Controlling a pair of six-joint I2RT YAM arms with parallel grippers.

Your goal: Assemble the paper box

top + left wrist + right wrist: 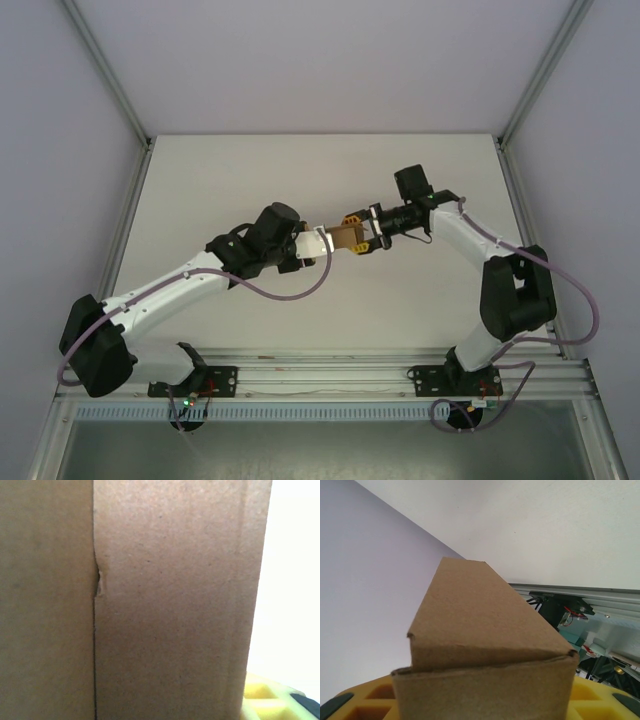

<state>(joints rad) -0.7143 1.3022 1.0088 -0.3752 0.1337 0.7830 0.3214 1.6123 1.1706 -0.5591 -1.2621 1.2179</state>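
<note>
The paper box point(341, 236) sits centre-frame, long axis left-to-right between my grippers: right gripper point(359, 240) clamps its right end, left gripper point(320, 244) crowds the other, grip unreadable.

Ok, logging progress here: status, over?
Right gripper shut on paper box. Left gripper at its other end, grip unclear. Box looks folded up.

Left arm point(170, 290) extends low from its base, forearm angled up and to the right. The left gripper point(318, 243) points right, its tip against the paper box point(342, 237) — finger state not discernible. Right arm point(515, 290) is bent at the elbow, forearm running left. The right gripper point(362, 236) points left, yellow fingers point(360, 700) clamped either side of the box's end. The grippers face each other, near.
</note>
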